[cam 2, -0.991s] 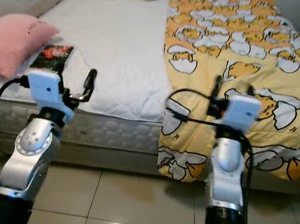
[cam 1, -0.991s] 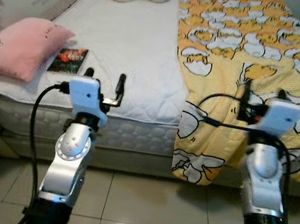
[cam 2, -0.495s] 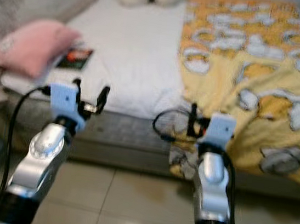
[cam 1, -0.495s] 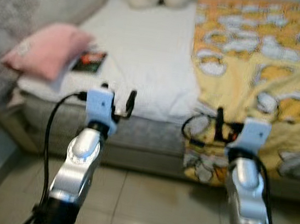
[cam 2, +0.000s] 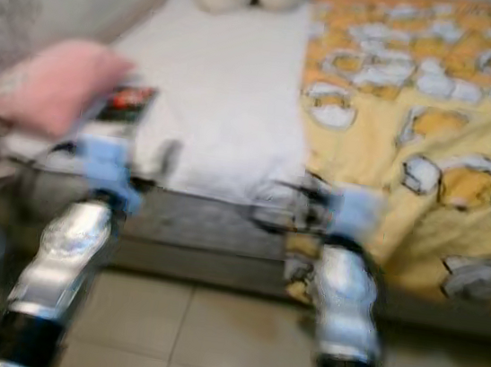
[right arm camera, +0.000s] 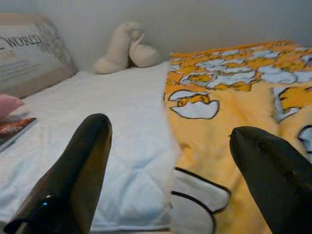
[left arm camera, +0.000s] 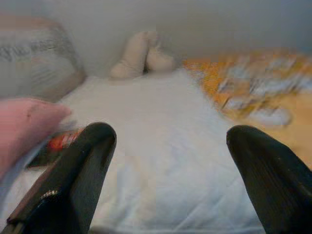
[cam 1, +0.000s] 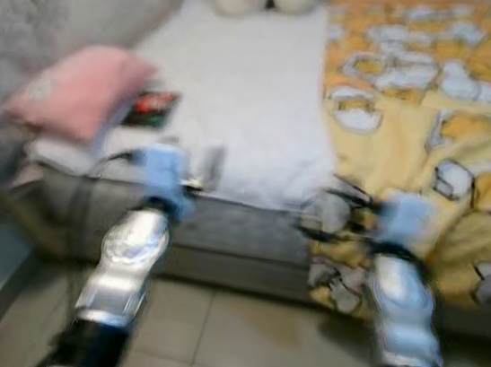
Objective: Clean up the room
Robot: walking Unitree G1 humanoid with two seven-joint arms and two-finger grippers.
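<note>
Left eye view blurs more than before. Your left end effector (left arm camera: 165, 170) and right end effector (right arm camera: 168, 170), both spread open, face the bed (cam 1: 239, 92); the book (cam 1: 151, 106) lies far-left.

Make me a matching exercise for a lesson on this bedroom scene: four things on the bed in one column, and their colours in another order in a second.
Things:
1. pillow
2. blanket
3. mattress cover
4. stuffed toy

Colours:
A. white
B. cream
C. pink
D. yellow with a white egg pattern

Pairs: 1-C, 2-D, 3-A, 4-B
</note>
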